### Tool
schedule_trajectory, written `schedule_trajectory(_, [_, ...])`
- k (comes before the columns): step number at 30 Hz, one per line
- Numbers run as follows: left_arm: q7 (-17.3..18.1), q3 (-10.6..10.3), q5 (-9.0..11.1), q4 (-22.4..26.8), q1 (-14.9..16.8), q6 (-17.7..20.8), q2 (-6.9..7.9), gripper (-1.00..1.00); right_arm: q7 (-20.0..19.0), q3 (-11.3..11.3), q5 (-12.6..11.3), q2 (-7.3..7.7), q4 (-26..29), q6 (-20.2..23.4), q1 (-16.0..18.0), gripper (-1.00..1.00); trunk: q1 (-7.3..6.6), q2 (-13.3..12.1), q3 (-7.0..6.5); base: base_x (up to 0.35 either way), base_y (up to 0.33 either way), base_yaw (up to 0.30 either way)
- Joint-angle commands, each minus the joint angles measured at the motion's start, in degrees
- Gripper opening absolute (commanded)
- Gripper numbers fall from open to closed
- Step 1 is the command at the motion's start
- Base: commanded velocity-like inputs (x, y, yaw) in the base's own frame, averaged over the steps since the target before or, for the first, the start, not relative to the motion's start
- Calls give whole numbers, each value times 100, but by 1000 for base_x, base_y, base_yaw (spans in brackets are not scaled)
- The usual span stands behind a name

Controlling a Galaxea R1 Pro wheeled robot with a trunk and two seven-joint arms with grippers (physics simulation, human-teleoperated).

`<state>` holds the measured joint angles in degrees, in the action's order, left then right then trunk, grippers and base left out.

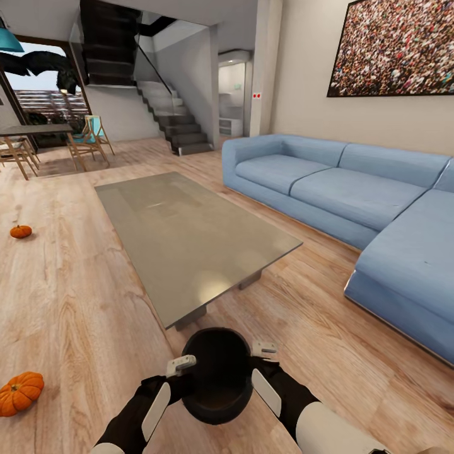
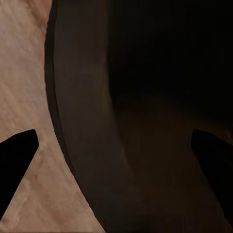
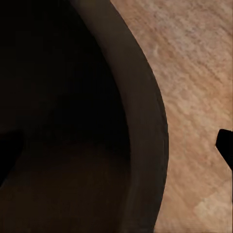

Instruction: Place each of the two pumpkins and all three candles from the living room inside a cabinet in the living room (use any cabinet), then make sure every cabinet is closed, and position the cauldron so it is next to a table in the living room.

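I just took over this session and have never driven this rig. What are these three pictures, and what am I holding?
You are driving a wheeled robot with two arms. The large picture comes from its head camera, looking down over both arms. The left gripper and right gripper sit on either side of the black cauldron, straddling its rim, near the end of the glass coffee table. The two dark pictures come from cameras near each gripper: each shows the cauldron's rim between black fingers, with wooden floor beyond. Whether the fingers actually press on the rim, I cannot tell. Two pumpkins lie on the floor to the left, a near pumpkin and a far pumpkin. A blue sofa stands to the right.
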<state>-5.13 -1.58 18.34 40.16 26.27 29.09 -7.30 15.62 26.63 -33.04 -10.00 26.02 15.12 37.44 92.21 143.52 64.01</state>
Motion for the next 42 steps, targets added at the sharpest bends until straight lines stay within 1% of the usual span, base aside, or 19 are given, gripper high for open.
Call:
schedule_trajectory(1, [0,0,3,9,-1,0,0,100,-1,0,0,0,0,0,0,100,0,0,0,0,0,0])
schedule_trajectory(13, [-5,0,3,9,-1,8,0,100,-6,0,-8,0,0,0,0,100,0,0,0,0,0,0])
schedule_trajectory(24, [-26,-6,4,106,1,92,0,100,-6,-2,-34,0,0,14,2,100,-28,-15,-243,0,0,0])
schedule_trajectory(34, [-57,-9,4,161,1,140,3,100,3,-8,-36,0,51,184,75,100,-54,-28,-465,-76,0,0])
schedule_trajectory(38, [-58,-9,3,171,1,182,15,100,6,-8,-36,0,77,243,78,100,-142,-189,-537,-5,0,0])
schedule_trajectory(42, [-58,-9,3,170,1,198,14,100,30,-8,-39,0,252,260,79,100,-230,-349,-609,-1,0,0])
